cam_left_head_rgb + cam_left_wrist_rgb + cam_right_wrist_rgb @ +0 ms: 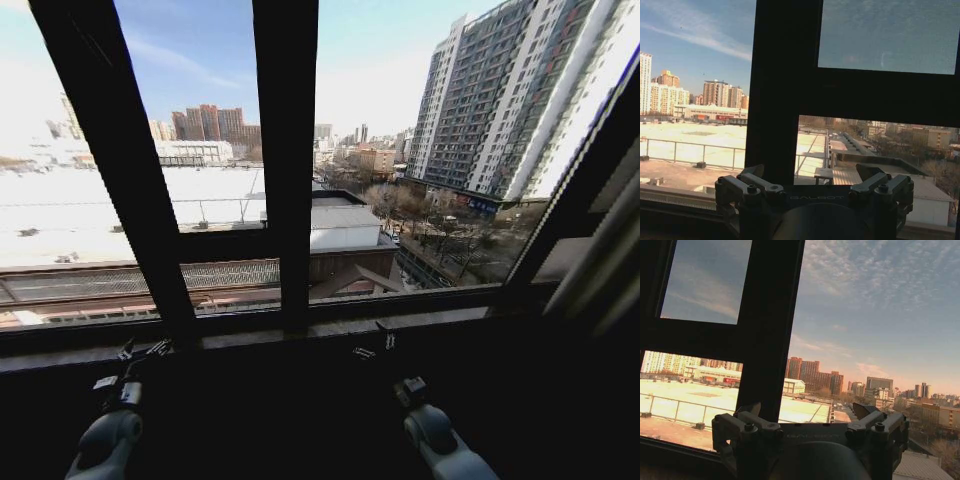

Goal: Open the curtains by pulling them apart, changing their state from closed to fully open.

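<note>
The left claw (pixel 143 350) is held low in the shadow under the window sill (pixel 240 338), with its fingers spread apart and nothing between them. The same spread is seen in the left wrist view (pixel 812 175). The right claw (pixel 377 348) is held at about the same height, beside the left one and apart from it. Its fingers are likewise apart and empty, as the right wrist view confirms (pixel 807 410).

Just above and ahead of both claws the sill is met, and above that the black window frame (pixel 285 150). Between the two claws one upright bar rises. A second upright stands above the left claw, and a low crossbar joins them. Beyond the glass, rooftops and tower blocks are seen uncovered.

The curtains (pixel 600 270) are found far to the right of the right claw and well apart from it, as pale folds gathered against the slanted edge of the frame. No fabric hangs before the panes in front of either claw.

By count: two claws, two uprights ahead, and one gathered bundle of fabric that can be made out.

The pulling-apart is judged to be done or all but done. The step in hand looks like release and withdrawal. Any next move would call only for a check that no panel is left across the glass, and for the arms to be kept clear of the sill.
</note>
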You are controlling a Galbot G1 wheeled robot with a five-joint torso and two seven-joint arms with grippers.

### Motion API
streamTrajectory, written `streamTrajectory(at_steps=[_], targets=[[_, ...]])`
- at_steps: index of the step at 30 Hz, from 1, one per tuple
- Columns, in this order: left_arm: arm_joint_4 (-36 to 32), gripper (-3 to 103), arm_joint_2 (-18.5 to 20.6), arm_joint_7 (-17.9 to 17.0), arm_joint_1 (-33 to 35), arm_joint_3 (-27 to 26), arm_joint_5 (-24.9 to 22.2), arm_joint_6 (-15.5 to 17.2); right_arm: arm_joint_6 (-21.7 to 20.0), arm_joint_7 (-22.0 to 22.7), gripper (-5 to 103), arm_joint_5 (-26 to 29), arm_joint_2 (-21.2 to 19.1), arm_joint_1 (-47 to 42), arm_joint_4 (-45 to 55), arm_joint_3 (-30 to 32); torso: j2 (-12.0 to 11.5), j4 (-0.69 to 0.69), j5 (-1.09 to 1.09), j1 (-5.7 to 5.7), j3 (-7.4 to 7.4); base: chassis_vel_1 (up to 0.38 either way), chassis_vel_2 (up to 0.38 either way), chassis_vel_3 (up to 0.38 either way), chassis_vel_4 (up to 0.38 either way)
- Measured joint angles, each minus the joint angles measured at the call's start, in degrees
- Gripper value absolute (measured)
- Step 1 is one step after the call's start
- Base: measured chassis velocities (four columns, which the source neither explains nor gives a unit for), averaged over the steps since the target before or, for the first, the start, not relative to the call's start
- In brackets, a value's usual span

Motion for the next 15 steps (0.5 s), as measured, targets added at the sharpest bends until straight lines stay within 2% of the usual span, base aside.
streamTrajectory(at_steps=[7, 15], targets=[[0.01, 100, 0.01, -0.02, 0.00, -0.01, 0.00, 0.00, 0.00, -0.01, 100, 0.00, 0.02, 0.00, 0.00, -0.02, 0.00, 0.07, -0.09, 0.00, 0.00, -0.018, -0.021, 0.021, 0.014], [0.01, 100, 0.01, -0.03, -0.01, -0.03, 0.00, 0.00, 0.00, -0.01, 100, 0.00, 0.03, 0.00, 0.00, -0.03, 0.00, 0.02, -0.02, 0.01, 0.00, -0.007, -0.033, 0.003, 0.027]])
